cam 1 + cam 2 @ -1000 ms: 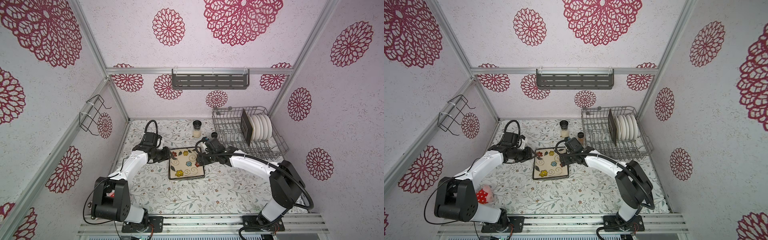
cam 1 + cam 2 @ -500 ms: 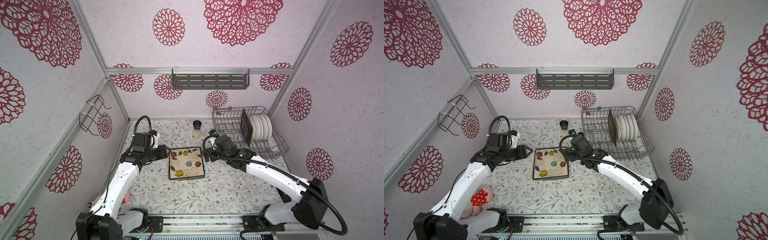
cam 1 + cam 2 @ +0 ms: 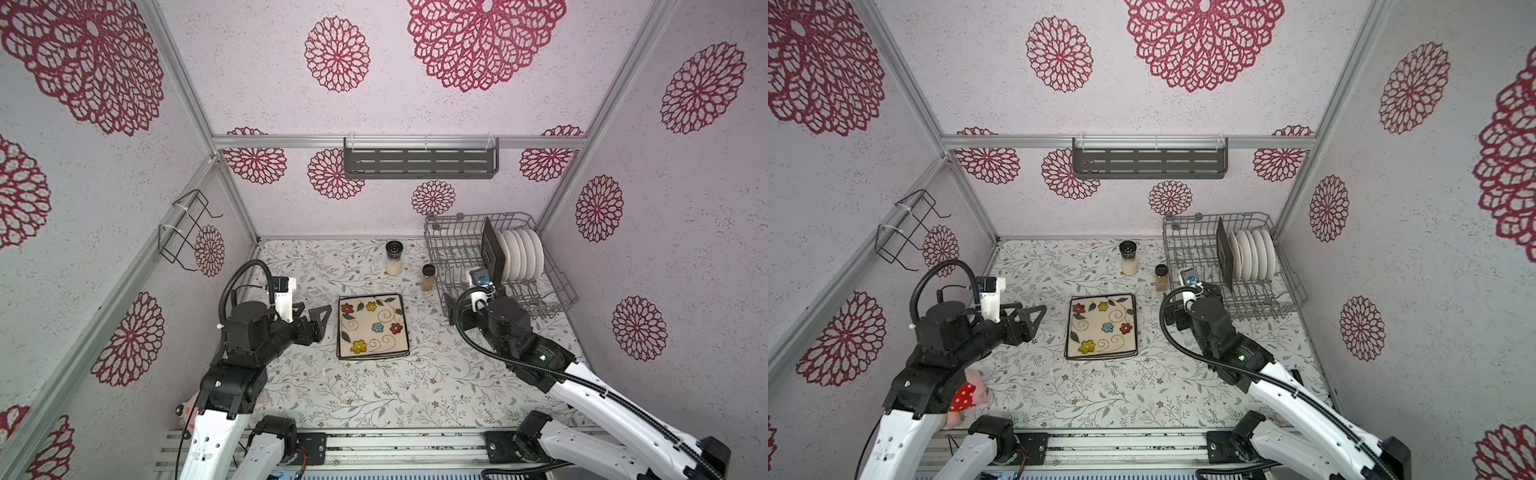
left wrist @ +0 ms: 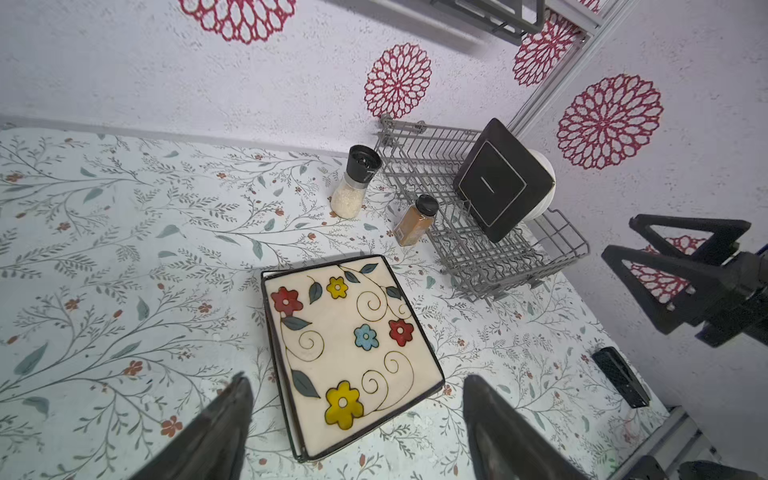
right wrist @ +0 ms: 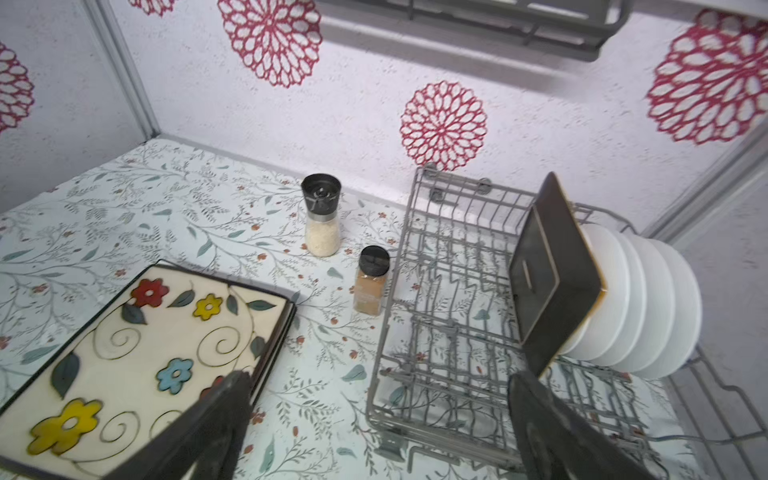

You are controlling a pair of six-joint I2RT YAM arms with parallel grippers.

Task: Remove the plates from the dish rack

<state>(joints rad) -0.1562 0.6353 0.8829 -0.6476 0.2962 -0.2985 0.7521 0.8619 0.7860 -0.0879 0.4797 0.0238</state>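
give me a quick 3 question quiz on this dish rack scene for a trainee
1. True or false: the black square plate stands upright in the grey wire dish rack.
2. Where is the stack of cream square plates with painted flowers? A in the rack; B lying flat on the floral-patterned table; C leaning on the back wall.
3. Are the left tool and right tool open or shut, and is either holding anything?
Key: 1 true. 2 B. 3 both open, both empty.

A flowered cream plate (image 4: 353,345) lies before the wide-spread left end effector (image 4: 356,380), dish rack (image 4: 494,262) beyond.
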